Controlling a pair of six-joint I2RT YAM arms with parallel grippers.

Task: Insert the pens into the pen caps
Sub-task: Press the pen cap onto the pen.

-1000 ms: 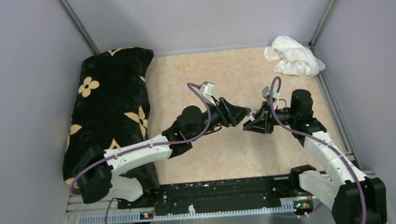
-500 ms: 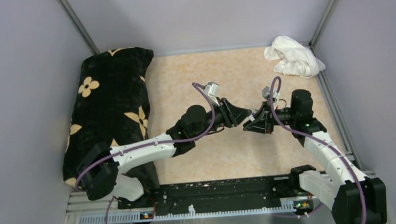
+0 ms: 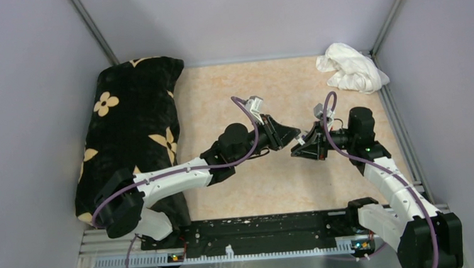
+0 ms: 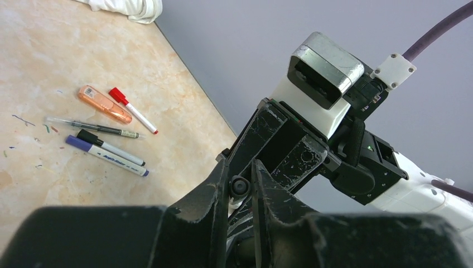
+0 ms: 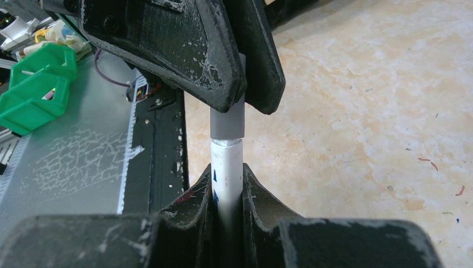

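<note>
Left gripper (image 3: pixel 292 135) and right gripper (image 3: pixel 299 142) meet tip to tip above the middle of the table (image 3: pixel 250 89) in the top view. What they hold is too small to make out there. A black pillow (image 3: pixel 129 116) with pale flowers lies along the left side, and a crumpled white cloth (image 3: pixel 351 68) sits in the far right corner.

From the left wrist, the left gripper's 2 fingers are pressed close on the round end of a grey cap (image 4: pixel 240 186), with the right gripper directly ahead and facing it. Down on the table to the left lie 5 more items near the wall:
- an orange highlighter (image 4: pixel 104 104)
- a red-capped pen (image 4: pixel 133 110) just beside it
- a thin pen (image 4: pixel 92 126) a little nearer
- a black-capped pen (image 4: pixel 110 148)
- a purple-capped pen (image 4: pixel 106 156) side by side with the black-capped one

All 5 lie flat and well apart from both grippers.

From the right wrist, the right gripper's fingers are pinching a white pen (image 5: pixel 227 167), whose barrel stands up between them. The grey cap sticks out below the left gripper's 2 fingers, which clamp it from either side. Its open end meets the top of the white pen, the 2 in line with each other; how far the pen has gone in I cannot tell. Pen and cap are both held off the table. Green bins (image 5: pixel 33 84) sit beyond the table's near edge.
</note>
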